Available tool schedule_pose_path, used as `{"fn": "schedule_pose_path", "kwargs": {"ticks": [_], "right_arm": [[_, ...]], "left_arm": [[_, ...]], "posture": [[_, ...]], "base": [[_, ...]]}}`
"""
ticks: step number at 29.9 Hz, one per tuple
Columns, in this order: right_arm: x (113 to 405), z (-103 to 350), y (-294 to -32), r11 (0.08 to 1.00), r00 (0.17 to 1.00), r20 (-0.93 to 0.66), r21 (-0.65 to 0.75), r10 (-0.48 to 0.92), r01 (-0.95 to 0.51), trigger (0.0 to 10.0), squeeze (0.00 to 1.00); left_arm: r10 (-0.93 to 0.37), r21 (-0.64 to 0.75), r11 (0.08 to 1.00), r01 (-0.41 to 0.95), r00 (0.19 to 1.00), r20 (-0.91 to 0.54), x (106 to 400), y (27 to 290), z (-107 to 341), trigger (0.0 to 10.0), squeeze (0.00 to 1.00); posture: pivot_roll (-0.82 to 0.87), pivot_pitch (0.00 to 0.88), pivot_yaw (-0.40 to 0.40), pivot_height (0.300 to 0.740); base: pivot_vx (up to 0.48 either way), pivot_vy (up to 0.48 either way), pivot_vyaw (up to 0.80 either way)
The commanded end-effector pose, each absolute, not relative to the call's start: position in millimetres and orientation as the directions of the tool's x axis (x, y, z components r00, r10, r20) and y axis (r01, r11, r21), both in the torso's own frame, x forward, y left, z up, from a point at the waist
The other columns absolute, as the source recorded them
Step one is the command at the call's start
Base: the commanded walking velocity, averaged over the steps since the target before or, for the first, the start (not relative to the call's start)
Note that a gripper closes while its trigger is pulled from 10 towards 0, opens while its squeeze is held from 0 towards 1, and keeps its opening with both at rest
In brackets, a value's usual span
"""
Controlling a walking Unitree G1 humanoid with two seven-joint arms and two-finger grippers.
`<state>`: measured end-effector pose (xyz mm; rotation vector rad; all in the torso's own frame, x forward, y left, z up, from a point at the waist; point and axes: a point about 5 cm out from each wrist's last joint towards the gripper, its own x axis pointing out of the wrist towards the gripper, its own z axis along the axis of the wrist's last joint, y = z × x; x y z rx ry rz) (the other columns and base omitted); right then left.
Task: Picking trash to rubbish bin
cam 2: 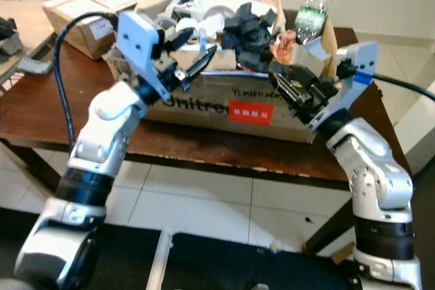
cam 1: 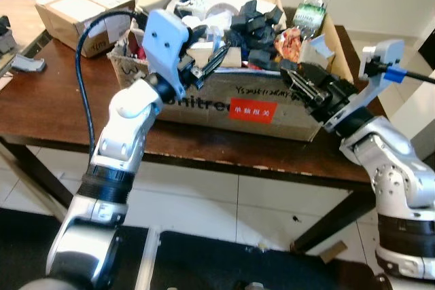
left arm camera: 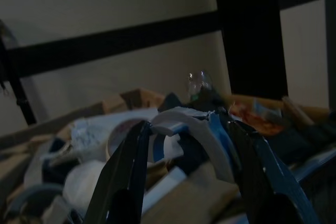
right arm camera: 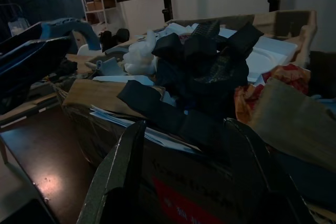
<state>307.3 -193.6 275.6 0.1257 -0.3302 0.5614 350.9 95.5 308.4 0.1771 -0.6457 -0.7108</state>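
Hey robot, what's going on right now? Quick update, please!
Left gripper at the cardboard box rim, over the trash. Right gripper open at the box's front right corner. Left gripper holds a curved piece. Plastic bottle stands behind.

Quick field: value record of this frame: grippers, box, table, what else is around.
left gripper: holding a curved piece, at the box's near-left rim, over the trash
right gripper: open, at the box's near-right corner
cardboard box: on the table, heaped with trash, red label on front
plastic bottle: sticking up at the box's far-right corner
table: dark wood
small carton: on the table, left of the box
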Motion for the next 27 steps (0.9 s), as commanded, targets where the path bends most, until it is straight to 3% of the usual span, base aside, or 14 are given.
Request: {"fn": "schedule_pose_path", "kwargs": {"ticks": [1,8,16,17,27], "right_arm": [[308.9,275.5,-191.0,0.837,0.795,0.336,0.031,0.505,-0.546,10.0,0.0],[309.9,278.3,-188.4,0.836,0.791,0.341,0.028,0.507,-0.548,10.0,0.0],[310.3,280.1,-187.9,0.838,0.791,0.346,0.025,0.505,-0.545,10.0,0.0],[310.3,280.3,-188.0,0.838,0.792,0.346,0.025,0.504,-0.544,10.0,0.0],[310.6,281.4,-187.9,0.839,0.791,0.349,0.024,0.503,-0.544,10.0,0.0]], "left_arm": [[-0.656,0.352,0.751,0.558,0.576,0.488,358.5,95.0,305.4,10.0,0.0],[-0.673,0.34,0.738,0.583,0.595,0.439,373.9,93.2,294.4,10.0,0.0],[-0.698,0.344,0.714,0.61,0.581,0.419,379.3,88.3,293.9,10.0,0.11],[-0.702,0.346,0.71,0.614,0.578,0.416,380.5,87.6,294.1,10.0,1.0],[-0.707,0.357,0.706,0.611,0.578,0.408,386.4,88.8,293.9,10.0,1.0]], "posture": [[0.05,0.133,0.005,0.74],[0.04,0.139,0.004,0.74],[0.04,0.142,0.004,0.74],[0.04,0.143,0.004,0.74],[0.04,0.144,0.004,0.74]], "base": [[0.0,0.0,0.0],[0.0,0.0,0.0],[0.0,0.0,0.0],[0.0,0.0,0.0],[0.0,0.0,0.0]]}}
